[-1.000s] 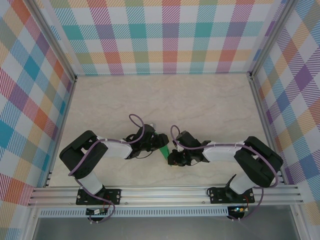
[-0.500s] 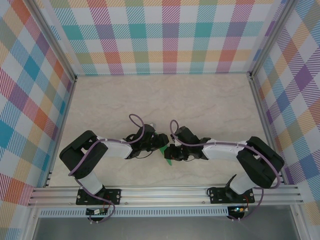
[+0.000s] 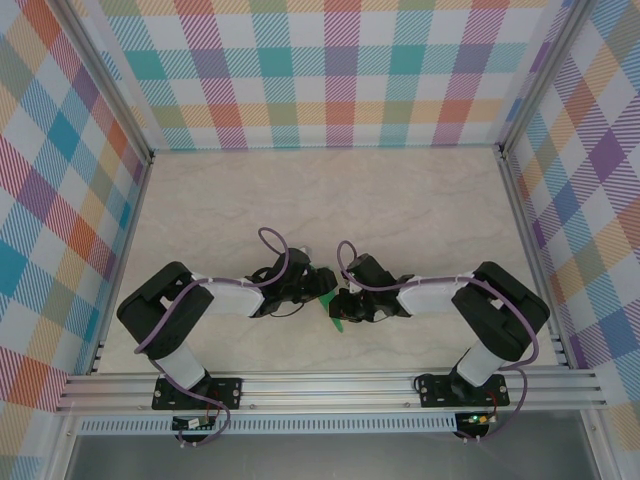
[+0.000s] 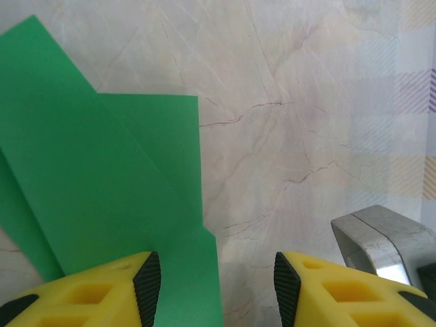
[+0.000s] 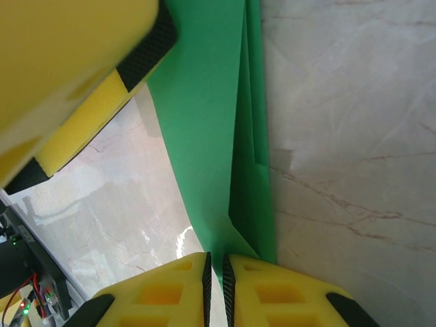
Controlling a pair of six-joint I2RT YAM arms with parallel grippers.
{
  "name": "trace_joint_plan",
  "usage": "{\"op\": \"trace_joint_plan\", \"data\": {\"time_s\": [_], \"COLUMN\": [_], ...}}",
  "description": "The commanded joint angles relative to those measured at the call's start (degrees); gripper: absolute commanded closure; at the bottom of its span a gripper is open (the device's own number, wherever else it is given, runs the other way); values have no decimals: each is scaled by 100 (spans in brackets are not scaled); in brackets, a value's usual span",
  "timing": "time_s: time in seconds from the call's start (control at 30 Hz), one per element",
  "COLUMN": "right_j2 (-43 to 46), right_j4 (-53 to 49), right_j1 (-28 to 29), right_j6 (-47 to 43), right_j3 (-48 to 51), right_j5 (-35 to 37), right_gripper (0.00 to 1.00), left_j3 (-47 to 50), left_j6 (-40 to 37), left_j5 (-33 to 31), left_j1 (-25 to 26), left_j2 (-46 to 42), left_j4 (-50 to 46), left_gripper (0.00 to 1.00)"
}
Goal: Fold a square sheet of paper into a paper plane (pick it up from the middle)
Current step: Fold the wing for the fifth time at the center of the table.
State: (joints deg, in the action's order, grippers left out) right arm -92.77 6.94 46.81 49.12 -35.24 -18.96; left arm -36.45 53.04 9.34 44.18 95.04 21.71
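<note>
The paper [image 3: 337,321] lies close to the near edge of the bench [image 3: 330,190], about midway along it, where the two grippers meet. From above only slivers of green show between the black wrists: one by the left gripper [image 3: 322,284], one under the right gripper [image 3: 346,306].

The left wrist view shows the paper folded. A long band runs toward the top left corner, a second layer beside it ends in a straight vertical edge, and slanting creases cross between them. It lies flat on the marble-patterned bench. The left gripper is released, its jaws well apart and grasping nothing. The finger [image 4: 82,296] on the left of that view sits over the paper's lower part, though I cannot tell whether it touches. The other finger is over bare bench. A piece of shiny metal [image 4: 385,235] shows just above that other finger.

In the right wrist view the right gripper is nearly shut but not yet clenched on the paper — its two pads almost meet, with a narrow gap left between them at the paper's tip. From there the green widens away from the fingers as a long strip, and at least two layers show as lengthwise edge lines along its right side. That right side lies against the bench. A yellow finger of the left gripper, with its black pad, sits at the top left of this view, just beside the strip's far end.

Plaid walls [image 3: 330,70] stand along the bench's far, left and right edges.
</note>
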Motion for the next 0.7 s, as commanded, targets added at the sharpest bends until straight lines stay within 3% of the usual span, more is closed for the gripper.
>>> {"op": "trace_joint_plan", "data": {"time_s": [0.0,0.3,0.5,0.67], "right_j2": [-129,503,-78,-372], "right_j4": [-179,48,305,-145], "right_j1": [-5,-5,-5,-29], "right_j6": [92,-39,41,49], "right_j3": [301,-150,-398,-344], "right_j5": [98,-383,-573,-8], "right_gripper": [83,80,79,79], "left_j3": [-73,-29,-60,-34], "left_j6": [-180,-145,-109,-127], "left_j5": [-135,-121,-75,-90], "left_j1": [81,75,76,74], "left_j2": [-96,0,82,-11], "left_j4": [-606,-491,-407,-463], "left_gripper": [50,50,50,50]}}
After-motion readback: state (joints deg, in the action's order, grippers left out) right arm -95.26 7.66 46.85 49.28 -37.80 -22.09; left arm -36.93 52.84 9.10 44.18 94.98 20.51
